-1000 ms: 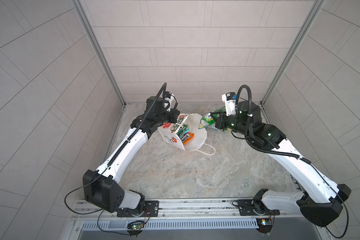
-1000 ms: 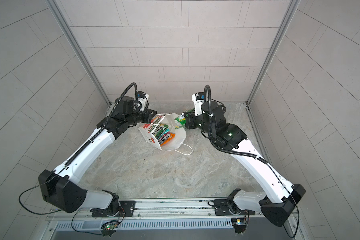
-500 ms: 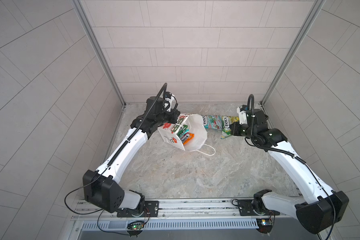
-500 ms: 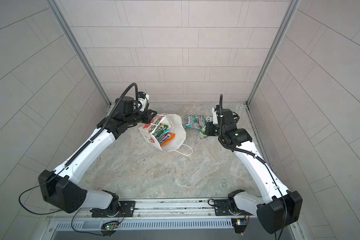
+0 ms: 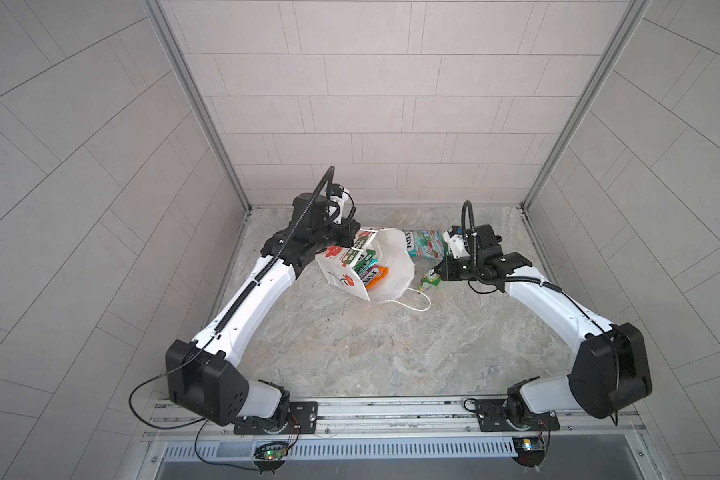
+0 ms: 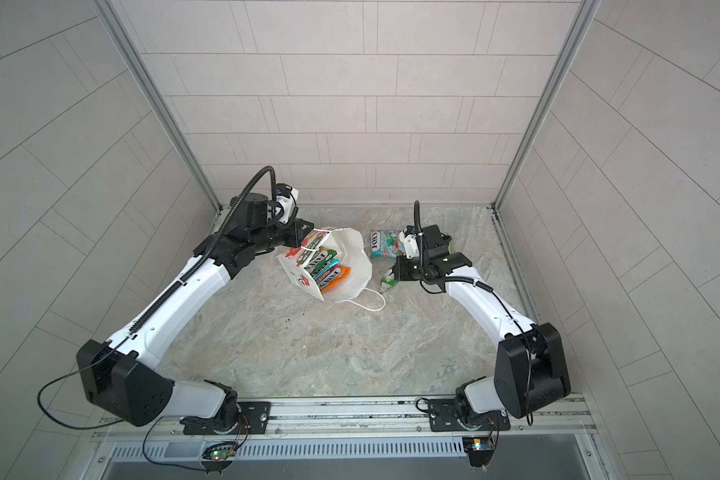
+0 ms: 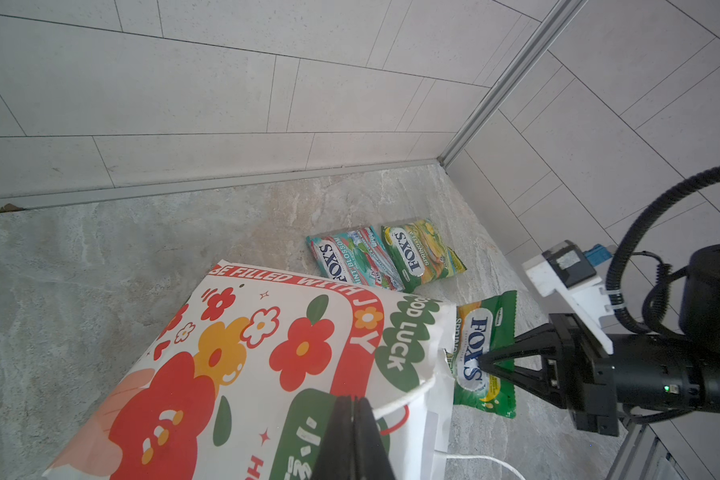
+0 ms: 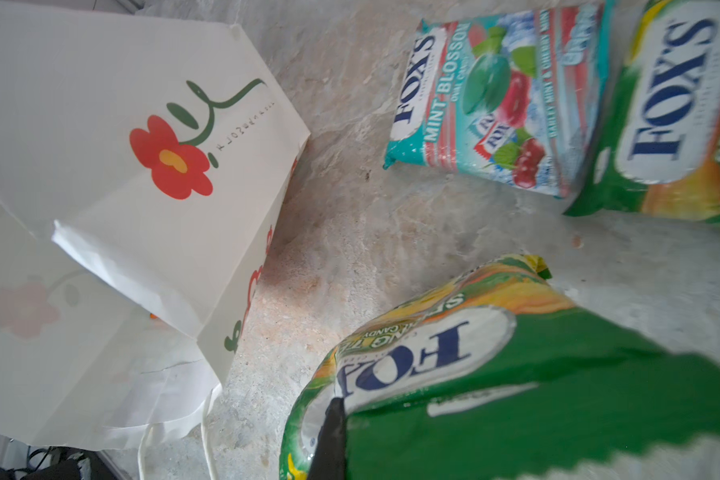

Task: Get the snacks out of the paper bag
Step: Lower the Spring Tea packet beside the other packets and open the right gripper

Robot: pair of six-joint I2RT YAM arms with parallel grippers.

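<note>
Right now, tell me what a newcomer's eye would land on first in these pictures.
The flowered white paper bag, tilted near the table's back centre with bright packets showing in its mouth, its rim pinched by the left hand. Just right of it the right hand grips a green packet, while a teal packet and a second green packet lie flat nearer the back wall.

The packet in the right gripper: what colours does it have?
The packet is green with yellow-orange and a white FOX'S label; clearest in the left wrist view.
</note>
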